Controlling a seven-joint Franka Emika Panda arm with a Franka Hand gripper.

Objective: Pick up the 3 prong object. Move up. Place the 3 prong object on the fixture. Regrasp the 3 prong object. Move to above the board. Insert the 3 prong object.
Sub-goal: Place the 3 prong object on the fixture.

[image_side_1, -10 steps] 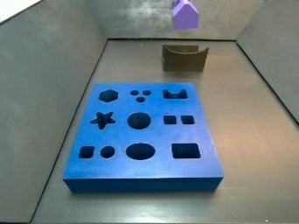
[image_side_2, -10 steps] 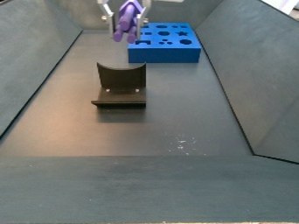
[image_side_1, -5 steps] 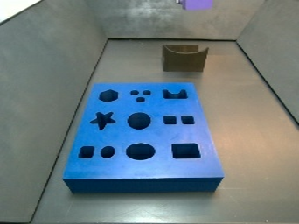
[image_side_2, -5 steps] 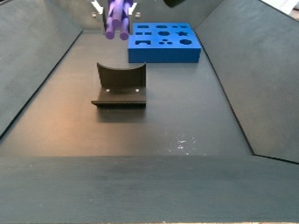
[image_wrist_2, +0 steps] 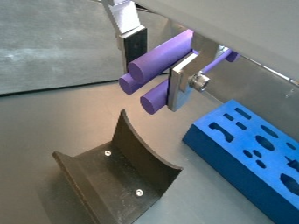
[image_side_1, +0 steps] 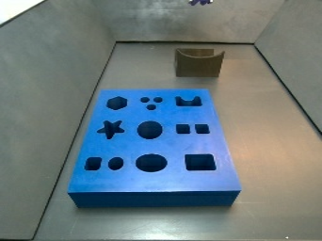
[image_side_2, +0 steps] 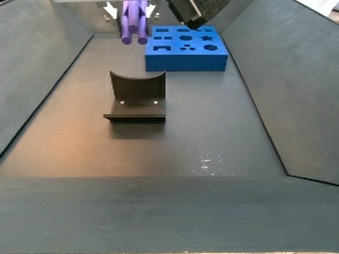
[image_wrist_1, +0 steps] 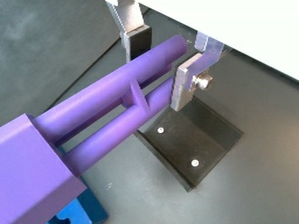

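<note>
My gripper [image_wrist_2: 159,61] is shut on the light-purple 3 prong object [image_wrist_2: 149,70], its prongs lying level between the silver fingers [image_wrist_1: 187,80]. In both wrist views the piece hangs well above the floor. In a side view the 3 prong object [image_side_2: 131,24] hangs under the gripper [image_side_2: 130,12], high above and behind the olive-brown fixture [image_side_2: 135,96]. Only a sliver of the 3 prong object [image_side_1: 199,2] shows at the frame's upper edge, above the fixture [image_side_1: 198,62]. The blue board [image_side_1: 157,146] lies flat on the floor, apart from the fixture.
Grey sloping walls [image_side_2: 40,89] enclose the dark floor on all sides. The board [image_side_2: 185,48] sits beyond the fixture, near the back wall. A dark part of the arm [image_side_2: 193,12] hangs above the board. The fixture's base plate [image_wrist_1: 193,144] shows two screws.
The gripper has risen with the 3 prong object still in it; in one side view the piece has almost left the frame's upper edge. Fixture and board have not moved.
</note>
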